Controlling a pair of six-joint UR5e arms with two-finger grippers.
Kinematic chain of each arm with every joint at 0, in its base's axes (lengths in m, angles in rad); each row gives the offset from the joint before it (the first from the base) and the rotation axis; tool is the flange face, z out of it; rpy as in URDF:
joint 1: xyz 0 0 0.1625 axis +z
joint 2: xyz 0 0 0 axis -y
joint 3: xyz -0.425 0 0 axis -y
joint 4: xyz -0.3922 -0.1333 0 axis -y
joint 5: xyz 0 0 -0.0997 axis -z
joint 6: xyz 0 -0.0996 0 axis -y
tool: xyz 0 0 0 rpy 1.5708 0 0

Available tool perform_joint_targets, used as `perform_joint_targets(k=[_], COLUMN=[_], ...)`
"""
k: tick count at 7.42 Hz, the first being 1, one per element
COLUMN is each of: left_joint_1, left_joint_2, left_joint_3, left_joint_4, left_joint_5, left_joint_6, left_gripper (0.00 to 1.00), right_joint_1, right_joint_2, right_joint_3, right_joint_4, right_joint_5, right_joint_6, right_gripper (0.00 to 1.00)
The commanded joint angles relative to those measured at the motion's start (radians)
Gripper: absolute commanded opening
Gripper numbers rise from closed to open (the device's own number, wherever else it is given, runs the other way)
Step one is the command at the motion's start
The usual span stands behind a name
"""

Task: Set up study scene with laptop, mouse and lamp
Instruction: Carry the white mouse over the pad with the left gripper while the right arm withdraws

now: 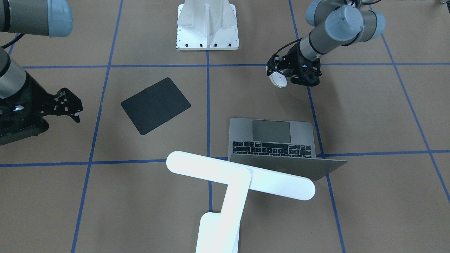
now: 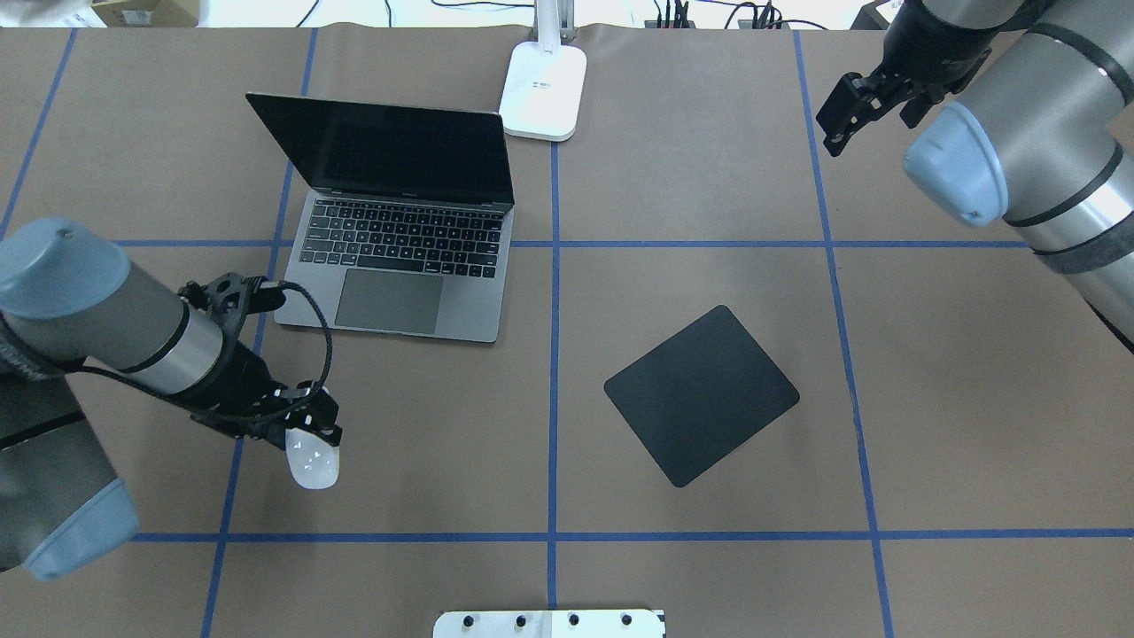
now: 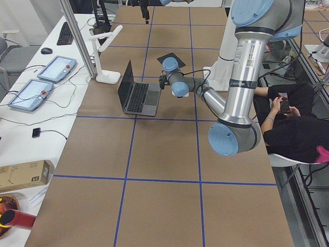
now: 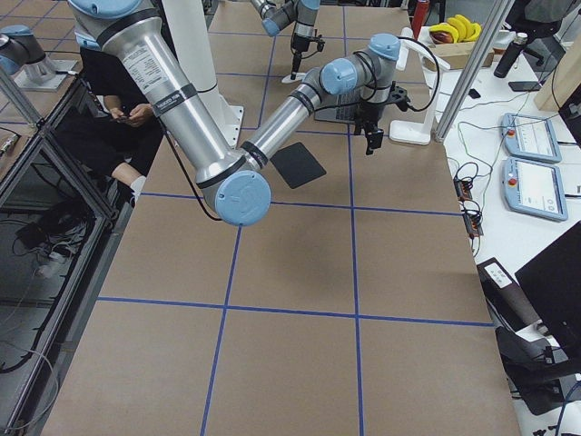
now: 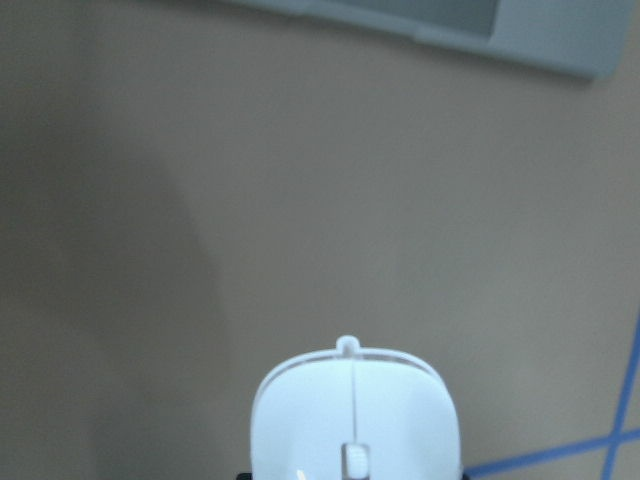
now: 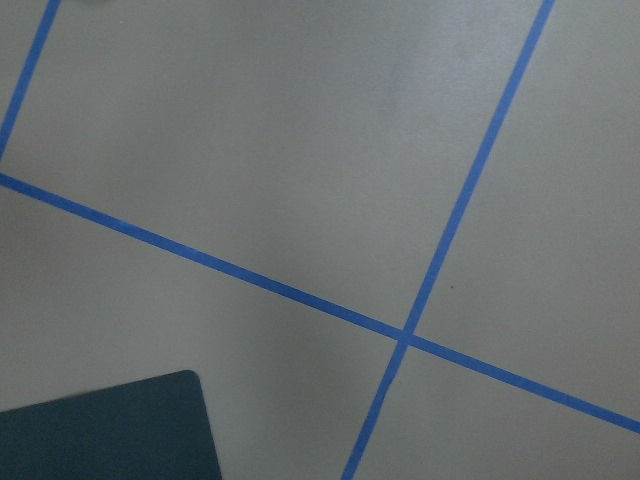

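Observation:
The open grey laptop (image 2: pixel 399 257) stands at the back left of the table, also in the front view (image 1: pixel 270 140). The white lamp's base (image 2: pixel 542 93) stands behind it, right of the screen; its bar head (image 1: pixel 239 175) hangs over the laptop's far edge. My left gripper (image 2: pixel 310 436) is shut on the white mouse (image 2: pixel 312 462) and holds it well above the table, in front of the laptop's left corner. The mouse also shows in the front view (image 1: pixel 278 80) and the left wrist view (image 5: pixel 355 420). My right gripper (image 2: pixel 842 111) is open and empty at the back right.
A black flat pad (image 2: pixel 700 394) lies tilted right of centre, also in the front view (image 1: pixel 155 105); its corner shows in the right wrist view (image 6: pixel 100 430). The white bolted pedestal (image 1: pixel 207 26) stands at the robot's edge. Blue tape lines grid the brown table.

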Motion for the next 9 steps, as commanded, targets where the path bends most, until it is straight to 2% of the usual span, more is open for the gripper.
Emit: perform_joint_targets(k=[1, 3, 4, 5, 7, 9], left_joint_1=[-0.017, -0.012, -0.007, 0.015, 0.057, 0.124], left_joint_2=[-0.183, -0.329, -0.401, -0.478, -0.618, -0.739], left_joint_3=[0.141, 0.171, 0.205, 0.282, 0.418, 0.549], left_joint_4=[0.004, 0.132, 0.177, 0.177, 0.176, 0.174], left_joint_5=[0.001, 0.001, 0.005, 0.013, 0.042, 0.123], left_joint_6=[-0.001, -0.010, -0.014, -0.021, -0.046, -0.057], left_gripper=[0.65, 0.65, 0.65, 0.65, 0.65, 0.65], right_joint_1=[0.062, 0.105, 0.116, 0.123, 0.178, 0.247], right_joint_2=[-0.044, -0.125, -0.193, -0.204, -0.206, -0.233], right_joint_3=[-0.013, -0.010, -0.027, -0.076, -0.113, -0.113], right_joint_4=[0.002, 0.072, 0.202, 0.273, 0.278, 0.267], right_joint_5=[0.015, 0.035, 0.034, 0.034, 0.037, 0.079], right_joint_6=[0.000, -0.002, -0.005, -0.008, -0.055, -0.100], right_gripper=[1.00, 1.00, 1.00, 1.00, 1.00, 1.00])
